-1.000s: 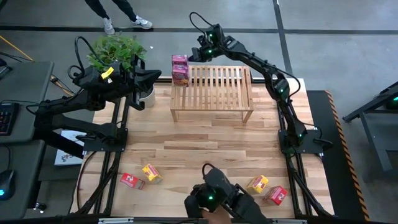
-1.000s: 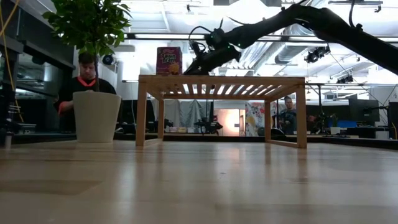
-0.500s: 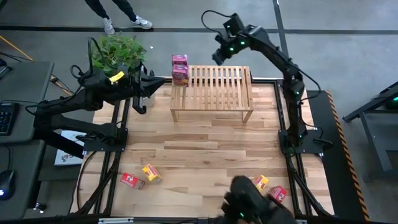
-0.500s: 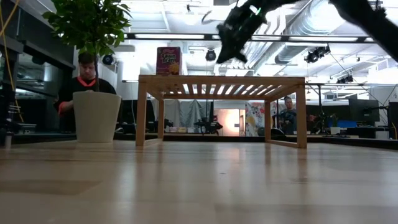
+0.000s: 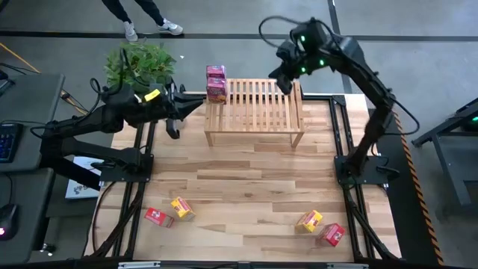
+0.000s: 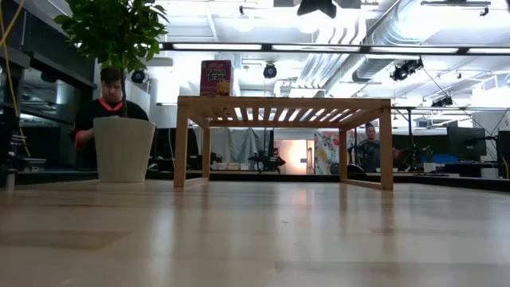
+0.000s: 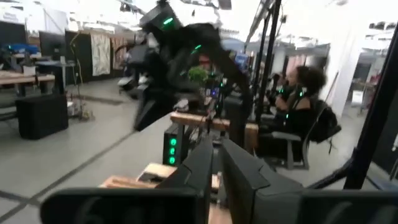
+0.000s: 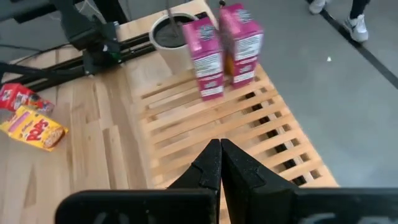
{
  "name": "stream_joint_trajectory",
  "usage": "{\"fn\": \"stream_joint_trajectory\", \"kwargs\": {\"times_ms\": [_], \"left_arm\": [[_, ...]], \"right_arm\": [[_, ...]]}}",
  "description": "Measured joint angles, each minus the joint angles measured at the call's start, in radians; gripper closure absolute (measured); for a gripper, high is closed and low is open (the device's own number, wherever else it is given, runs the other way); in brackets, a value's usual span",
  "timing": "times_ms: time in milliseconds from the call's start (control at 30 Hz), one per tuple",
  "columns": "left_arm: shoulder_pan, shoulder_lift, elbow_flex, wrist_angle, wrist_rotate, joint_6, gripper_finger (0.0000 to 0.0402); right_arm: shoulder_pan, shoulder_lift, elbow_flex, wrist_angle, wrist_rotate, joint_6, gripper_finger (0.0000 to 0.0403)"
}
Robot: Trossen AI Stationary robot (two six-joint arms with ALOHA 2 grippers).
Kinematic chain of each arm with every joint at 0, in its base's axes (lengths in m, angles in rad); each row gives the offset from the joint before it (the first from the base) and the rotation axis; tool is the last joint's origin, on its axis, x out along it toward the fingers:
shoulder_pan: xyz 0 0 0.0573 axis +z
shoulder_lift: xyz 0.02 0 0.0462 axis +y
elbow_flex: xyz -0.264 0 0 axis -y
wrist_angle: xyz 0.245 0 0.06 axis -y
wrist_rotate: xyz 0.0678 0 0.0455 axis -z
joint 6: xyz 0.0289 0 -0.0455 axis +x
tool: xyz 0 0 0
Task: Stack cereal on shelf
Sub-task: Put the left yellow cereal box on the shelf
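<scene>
Two pink cereal boxes [image 5: 216, 82] stand upright side by side on the far left corner of the light-wood slatted shelf [image 5: 258, 112]. They also show in the right wrist view [image 8: 208, 59] and the low view [image 6: 216, 77]. A red box [image 5: 157, 217] and a yellow box [image 5: 181, 207] lie on the table at the near left. A yellow box [image 5: 309, 220] and a red box [image 5: 332, 234] lie at the near right. My right gripper [image 5: 284, 84] is shut and empty, high above the shelf's far right part [image 8: 219, 163]. My left gripper [image 5: 198, 103] is slightly open and empty, just left of the shelf [image 7: 216, 163].
A potted plant [image 5: 138, 63] in a white pot [image 6: 124, 147] stands at the table's far left, beside my left arm. A person's legs [image 5: 142, 19] show beyond the far edge. People sit in the room behind [image 6: 107, 112]. Bare tabletop [image 5: 246, 179] lies between shelf and near boxes.
My right gripper has drawn away from the pink boxes, rising and going toward the table's right edge, over the shelf's far side. My left gripper has gone a little toward the shelf's left end. The pink boxes have stayed in place.
</scene>
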Motion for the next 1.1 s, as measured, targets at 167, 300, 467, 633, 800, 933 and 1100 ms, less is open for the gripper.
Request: {"fn": "stream_joint_trajectory", "kwargs": {"times_ms": [167, 300, 467, 633, 800, 933, 1100], "left_arm": [[0.0, -0.003, 0.0, -0.082, 0.01, 0.03, 0.035], [0.0, -0.003, 0.0, -0.134, 0.046, 0.053, 0.0323], [0.0, 0.013, 0.08, -0.279, 0.153, 0.052, 0.0261], [-0.007, 0.101, 0.245, -0.613, 0.279, 0.036, 0.0199], [-0.113, 0.188, 0.368, -0.892, 0.339, 0.059, 0.0163], [-0.273, 0.249, 0.379, -1.047, 0.306, 0.106, 0.0155], [-0.476, 0.325, 0.366, -1.125, 0.239, 0.165, 0.0156]], "right_arm": [[0.109, -0.22, -0.36, 0.218, 0.126, 0.095, 0.0403], [0.174, -0.421, -0.691, 0.442, 0.183, 0.245, 0.0403], [0.238, -0.614, -0.931, 0.62, 0.217, 0.45, 0.0403], [0.292, -0.714, -1.01, 0.661, 0.309, 0.548, 0.0403], [0.333, -0.733, -1.011, 0.659, 0.367, 0.557, 0.0403], [0.341, -0.728, -1.011, 0.655, 0.372, 0.555, 0.0403], [0.341, -0.728, -1.011, 0.652, 0.372, 0.526, 0.0403]]}}
